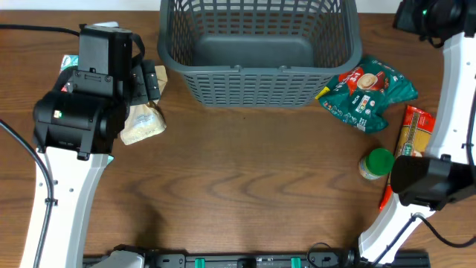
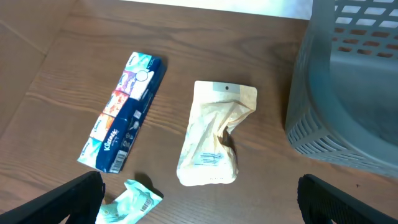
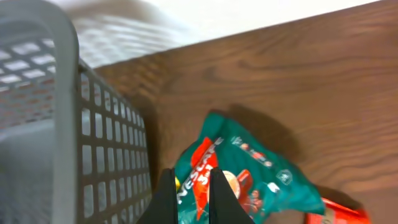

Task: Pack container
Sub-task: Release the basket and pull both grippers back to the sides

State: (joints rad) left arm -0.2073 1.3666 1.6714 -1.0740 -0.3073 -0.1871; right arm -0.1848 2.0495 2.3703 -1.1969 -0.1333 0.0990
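The dark grey slotted basket (image 1: 256,71) stands at the table's far middle with nothing in it. It also shows in the left wrist view (image 2: 311,93) and the right wrist view (image 3: 62,93). My left gripper (image 2: 199,208) is wide open and empty, held above the table, short of a cream pouch (image 2: 214,134). A blue tissue pack (image 2: 124,112) lies left of the pouch, and a small teal wrapper (image 2: 130,199) lies near my left finger. My right gripper (image 3: 193,177) is shut and empty, held above a green Nescafe packet (image 3: 249,168) beside the basket's right wall.
In the overhead view the cream pouch (image 1: 145,123) lies left of the basket, partly under the left arm. The green packet (image 1: 368,89), a red pasta packet (image 1: 415,130) and a green-lidded jar (image 1: 377,164) lie on the right.
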